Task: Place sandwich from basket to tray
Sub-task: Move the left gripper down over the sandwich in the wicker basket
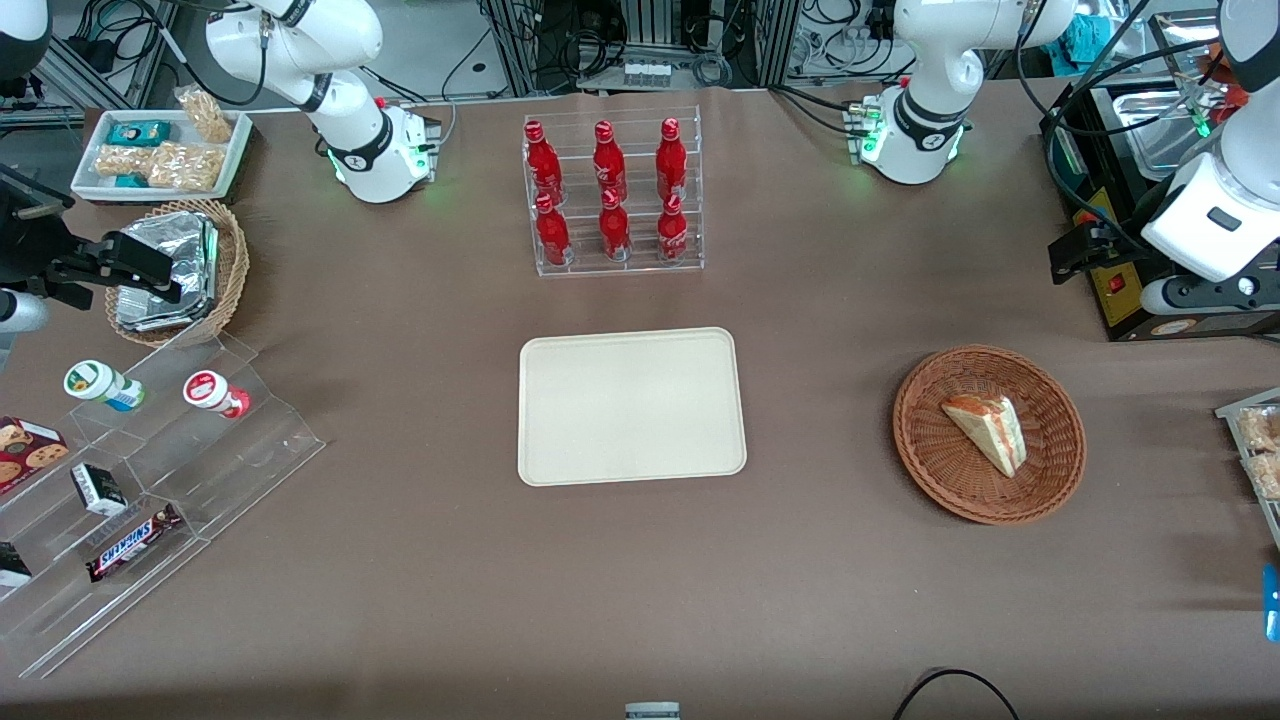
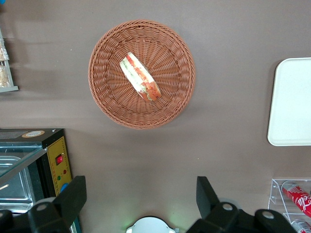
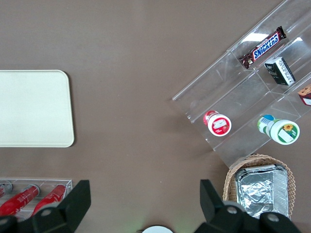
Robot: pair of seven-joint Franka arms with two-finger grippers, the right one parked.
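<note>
Sandwich (image 1: 988, 431): one wedge in clear wrap, pale bread with red, orange and green layers, lying inside the basket, a little off its middle; it also shows in the left wrist view (image 2: 140, 76).
Basket (image 1: 925, 455): one round, shallow, reddish-brown wicker basket on the brown table (image 1: 850, 600), toward the working arm's end; it holds only the sandwich.
Tray (image 1: 631, 405): one flat cream rectangle with rounded corners near the middle of the table, well apart from the basket, with nothing on it.
Bottles (image 1: 611, 190): six red bottles standing in two rows of three in a clear rack (image 1: 615, 262), farther from the front camera than the tray.
Foil packets (image 1: 172, 270): a stack of foil-wrapped packets in one tan, deeper wicker basket (image 1: 236, 262) toward the parked arm's end; I cannot count the packets.
Stepped clear stand (image 1: 200, 470): one, nearer the front camera than the tan basket, holding two small lidded cups (image 1: 104, 385), one Snickers bar (image 1: 133, 541) and a few small boxes.
White snack tray (image 1: 228, 160): one, with bagged snacks, farther from the front camera than the tan basket.
Gripper (image 2: 141, 194): the left arm's gripper hangs high above the table, pointing straight down, over bare table just beside the basket, on the basket's side farther from the front camera; its two dark fingers (image 2: 73, 194) are spread wide apart and hold nothing.
Left arm (image 1: 1215, 215): raised and folded at the working arm's end of the table, its wrist above a black and yellow machine (image 1: 1110, 270).
</note>
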